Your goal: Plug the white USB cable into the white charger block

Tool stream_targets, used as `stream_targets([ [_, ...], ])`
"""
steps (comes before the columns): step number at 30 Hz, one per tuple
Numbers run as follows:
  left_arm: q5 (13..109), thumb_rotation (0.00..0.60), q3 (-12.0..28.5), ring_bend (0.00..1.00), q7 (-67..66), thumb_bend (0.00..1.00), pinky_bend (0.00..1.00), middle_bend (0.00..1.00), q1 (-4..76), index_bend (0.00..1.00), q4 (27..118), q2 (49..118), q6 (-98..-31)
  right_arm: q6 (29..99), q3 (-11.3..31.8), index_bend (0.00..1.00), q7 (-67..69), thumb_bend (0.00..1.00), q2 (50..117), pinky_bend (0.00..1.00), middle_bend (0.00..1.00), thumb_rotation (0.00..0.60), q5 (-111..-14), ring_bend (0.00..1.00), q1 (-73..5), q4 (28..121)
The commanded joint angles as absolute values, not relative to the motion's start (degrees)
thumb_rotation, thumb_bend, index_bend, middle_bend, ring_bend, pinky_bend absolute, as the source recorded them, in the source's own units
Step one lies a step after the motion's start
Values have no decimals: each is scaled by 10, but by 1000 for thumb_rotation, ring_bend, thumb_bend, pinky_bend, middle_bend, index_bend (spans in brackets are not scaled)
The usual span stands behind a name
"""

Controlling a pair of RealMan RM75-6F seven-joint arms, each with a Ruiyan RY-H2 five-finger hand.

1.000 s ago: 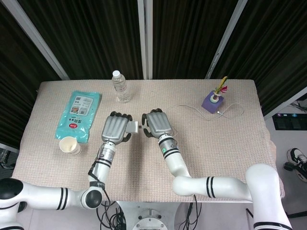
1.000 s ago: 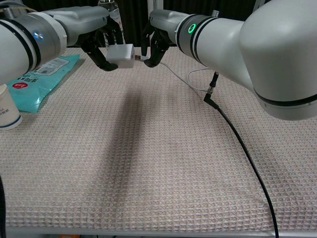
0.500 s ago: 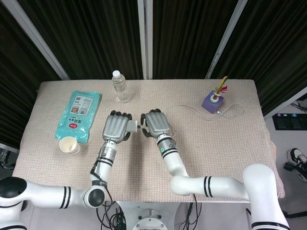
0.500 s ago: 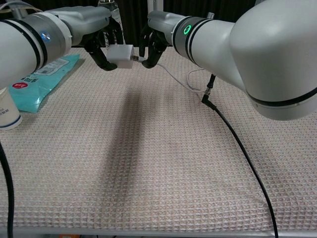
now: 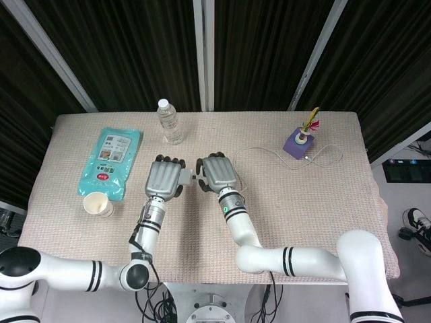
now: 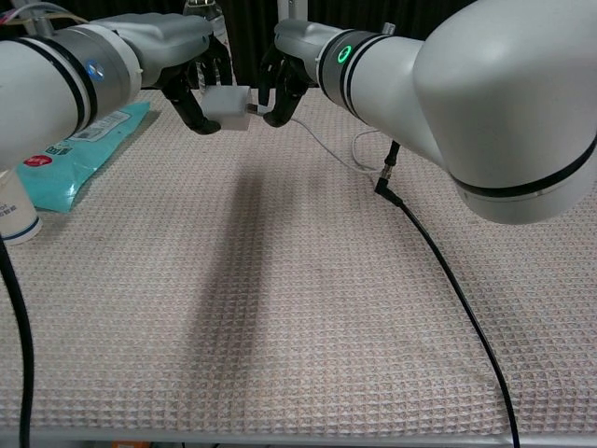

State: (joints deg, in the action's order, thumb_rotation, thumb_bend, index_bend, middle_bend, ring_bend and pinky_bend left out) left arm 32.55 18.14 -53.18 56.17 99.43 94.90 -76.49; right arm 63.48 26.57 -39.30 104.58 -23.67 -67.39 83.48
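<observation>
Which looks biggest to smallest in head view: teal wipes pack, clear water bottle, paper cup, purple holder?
1. Teal wipes pack
2. Clear water bottle
3. Paper cup and purple holder: look alike, so unranked.

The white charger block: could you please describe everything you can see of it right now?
The white charger block is a small, smooth, plastic-looking cube with rounded edges. The left robot hand holds it off the table, dark fingers wrapped above and below. Its free face points toward the right robot hand, which pinches the white USB cable; the plug sits at that face, though whether it is seated cannot be told.
</observation>
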Motion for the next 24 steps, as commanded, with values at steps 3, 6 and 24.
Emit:
stream_targets([
  [3,318,600,183,280,-543,291,228,469,567,465,990,953,-770,637,269,572,-392,327,1054,173,529,600,-234,250,-678,829],
  [6,316,600,183,280,-553,292,228,469,572,465,984,958,-779,640,273,573,-389,327,1056,169,529,600,-231,250,-679,828],
  [24,313,600,167,280,-602,293,227,469,587,465,957,979,-788,648,285,570,-429,327,1070,148,529,600,-185,250,-700,809],
])
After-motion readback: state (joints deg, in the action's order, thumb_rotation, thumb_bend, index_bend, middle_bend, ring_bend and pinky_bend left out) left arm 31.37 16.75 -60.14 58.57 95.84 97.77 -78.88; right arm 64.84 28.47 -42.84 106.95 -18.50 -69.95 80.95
